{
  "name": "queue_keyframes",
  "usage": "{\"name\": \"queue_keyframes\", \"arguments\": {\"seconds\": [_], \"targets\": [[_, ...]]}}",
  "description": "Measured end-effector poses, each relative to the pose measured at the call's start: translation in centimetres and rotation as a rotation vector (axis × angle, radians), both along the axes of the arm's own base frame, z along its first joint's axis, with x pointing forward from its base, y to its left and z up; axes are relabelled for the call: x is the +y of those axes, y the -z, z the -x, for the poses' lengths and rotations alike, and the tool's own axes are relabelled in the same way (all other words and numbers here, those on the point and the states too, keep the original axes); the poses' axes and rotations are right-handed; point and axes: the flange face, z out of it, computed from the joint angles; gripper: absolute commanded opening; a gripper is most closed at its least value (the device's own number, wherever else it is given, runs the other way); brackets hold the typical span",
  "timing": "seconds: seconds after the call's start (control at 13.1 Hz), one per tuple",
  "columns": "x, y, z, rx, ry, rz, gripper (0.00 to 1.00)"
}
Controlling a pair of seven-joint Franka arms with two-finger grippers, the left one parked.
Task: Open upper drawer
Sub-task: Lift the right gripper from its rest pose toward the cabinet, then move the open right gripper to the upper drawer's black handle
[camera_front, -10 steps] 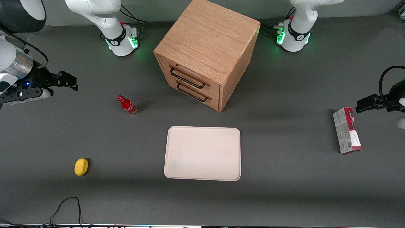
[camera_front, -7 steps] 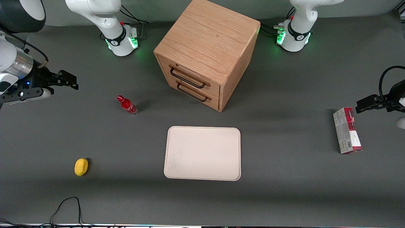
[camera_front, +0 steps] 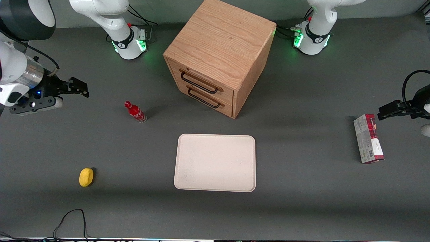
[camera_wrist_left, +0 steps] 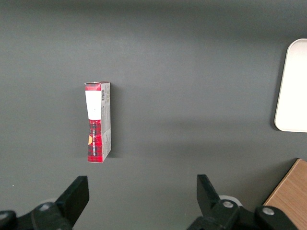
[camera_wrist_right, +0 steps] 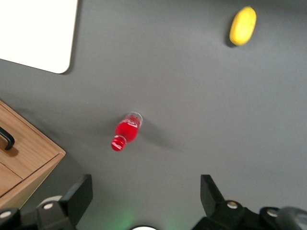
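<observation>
Grey table (camera_front: pixel 302 208): front view alone shows upper drawer (camera_front: pixel 201 81) shut; gripper (camera_front: pixel 80 89) spread wide.

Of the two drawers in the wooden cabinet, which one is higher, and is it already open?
The upper drawer, directly under the cabinet top, above the lower drawer. Both fronts sit flush, so it is closed. The open gripper is far off, toward the working arm's end.

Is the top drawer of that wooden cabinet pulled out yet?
No, the upper drawer sits flush with the cabinet, and the open end effector hangs well away from it, toward the working arm's end.
</observation>
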Motion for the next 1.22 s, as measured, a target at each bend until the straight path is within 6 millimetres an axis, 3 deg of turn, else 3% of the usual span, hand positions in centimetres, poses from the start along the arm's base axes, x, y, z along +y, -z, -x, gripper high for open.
{"name": "queue_keyframes", "arguments": {"seconds": [0.31,0.46,0.69,0.84,0.99,1.22], "targets": [[3.4,0.8,-2.3,0.005,-0.034,-0.084,1.00],[6.0,1.1,-3.0,0.006,-0.077,-0.095,1.00],[11.8,2.9,-3.9,0.017,-0.170,-0.102,1.00],[16.7,4.7,-4.0,0.042,-0.247,-0.104,1.00],[21.1,6.8,-3.3,0.075,-0.316,-0.100,1.00],[25.8,8.2,-1.6,0.098,-0.457,-0.107,1.00]]}}
